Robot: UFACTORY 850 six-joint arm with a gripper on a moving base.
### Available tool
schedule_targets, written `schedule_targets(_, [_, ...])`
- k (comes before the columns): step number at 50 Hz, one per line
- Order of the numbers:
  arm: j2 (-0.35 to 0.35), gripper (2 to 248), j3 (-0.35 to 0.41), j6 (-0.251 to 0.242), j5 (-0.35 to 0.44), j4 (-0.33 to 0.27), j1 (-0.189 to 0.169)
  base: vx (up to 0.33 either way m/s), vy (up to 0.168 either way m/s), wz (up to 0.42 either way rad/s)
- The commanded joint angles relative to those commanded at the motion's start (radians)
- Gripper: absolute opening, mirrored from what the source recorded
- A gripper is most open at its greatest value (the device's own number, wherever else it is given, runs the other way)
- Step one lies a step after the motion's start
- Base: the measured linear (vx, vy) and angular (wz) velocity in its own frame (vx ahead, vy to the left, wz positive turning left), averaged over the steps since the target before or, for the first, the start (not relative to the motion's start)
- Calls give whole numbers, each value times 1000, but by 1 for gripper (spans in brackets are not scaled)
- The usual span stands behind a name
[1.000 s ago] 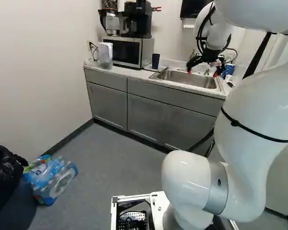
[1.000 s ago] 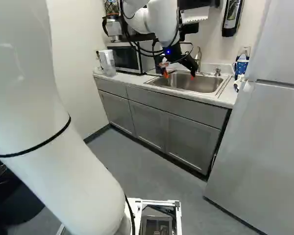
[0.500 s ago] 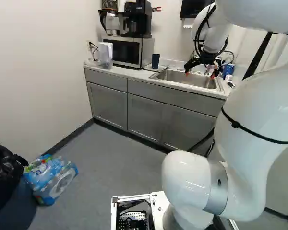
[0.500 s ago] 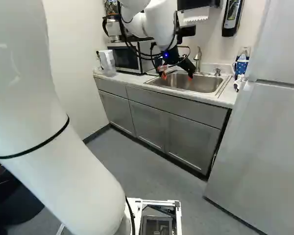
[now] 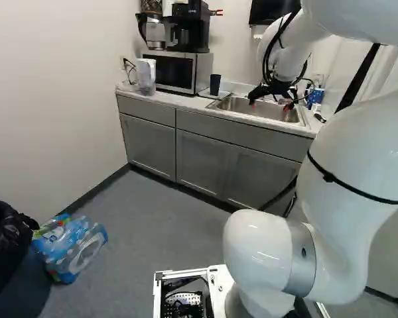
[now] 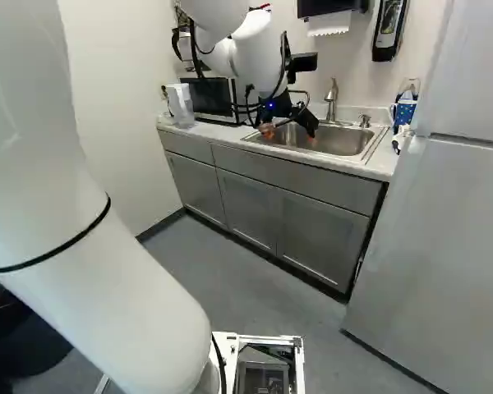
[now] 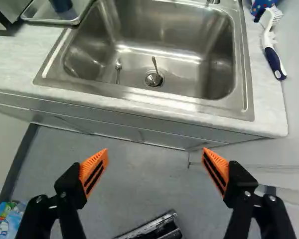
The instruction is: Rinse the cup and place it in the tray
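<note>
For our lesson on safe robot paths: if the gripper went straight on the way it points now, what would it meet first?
Probably the counter's front edge, ahead of the gripper; depth is unclear, so it might miss that and reach the floor instead.

base cams sit behind the arm (image 5: 348, 165), left and right, both facing the sink (image 7: 154, 45); wrist cam peers down at it, closer

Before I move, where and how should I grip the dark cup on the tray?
Grip the cup around its upper body, probably coming from the sink side: it stands upright, tall and slim, no handle showing, and the microwave stands close on its other side.
</note>
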Motion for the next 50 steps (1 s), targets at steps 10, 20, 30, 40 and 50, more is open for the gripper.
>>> schedule_targets(10, [15,247,57,-2,75,4,23,0,0,0])
schedule_targets(20, [32,247,123,-5,163,8,49,0,0,0])
schedule_targets(30, [52,247,198,-7,262,13,80,0,0,0])
schedule_targets(40, [73,247,279,-10,369,18,112,0,0,0])
schedule_targets(50, [97,247,370,-14,488,24,148,0,0,0])
